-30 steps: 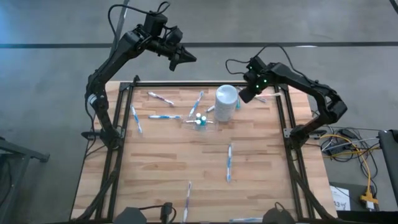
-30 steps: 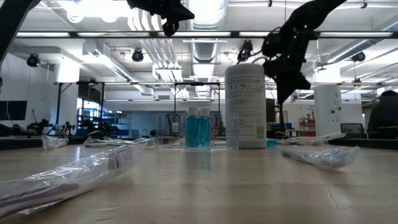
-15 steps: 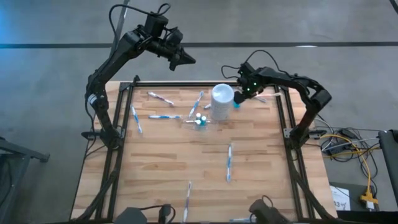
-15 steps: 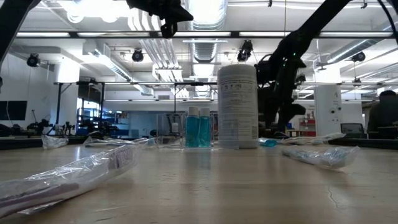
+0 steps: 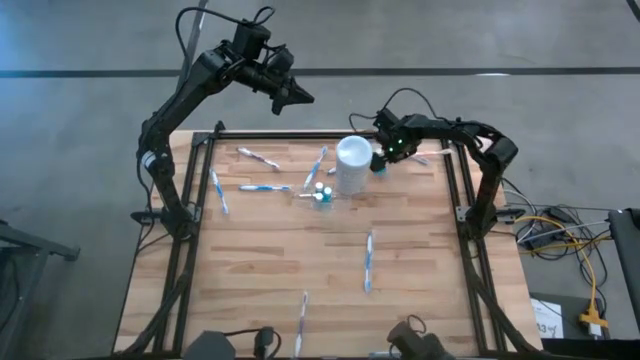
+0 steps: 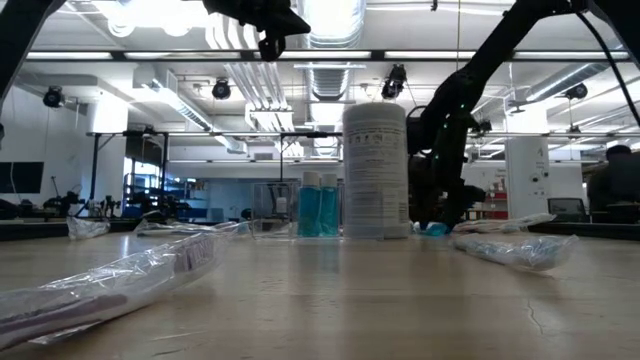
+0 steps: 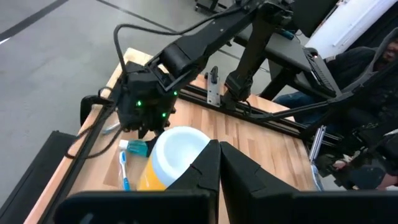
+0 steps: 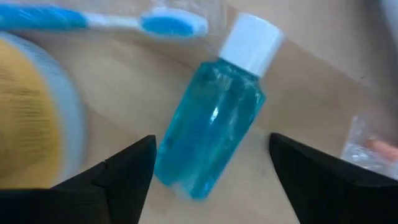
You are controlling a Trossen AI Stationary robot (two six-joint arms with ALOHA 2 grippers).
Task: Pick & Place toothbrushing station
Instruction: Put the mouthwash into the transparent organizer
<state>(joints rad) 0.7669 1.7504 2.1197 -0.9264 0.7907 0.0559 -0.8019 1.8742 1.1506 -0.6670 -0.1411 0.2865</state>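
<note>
Since a second ago the right end effector (image 5: 378,163) has dropped to the table (image 5: 270,270) just beside the white cup, and its fingers have spread wide. Between them, in the right wrist view, lies a teal bottle (image 8: 214,124) with a white cap, flat on the wood and not gripped; a blue toothbrush (image 8: 99,20) lies just past it. The cup itself has shifted a little toward the clear holder (image 5: 320,192) and stands upright next to it, with two more teal bottles (image 6: 318,211) upright inside the holder. Wrapped toothbrushes are scattered over the table: several (image 5: 262,159) behind and to the left of the holder, one (image 5: 368,260) toward the middle front, another (image 5: 301,322) near the front edge. In the low view a wrapped one (image 6: 515,249) lies to the right of the cup. The left end effector (image 5: 300,97) hangs high above the table's far edge, fingers pressed together and holding nothing.
</note>
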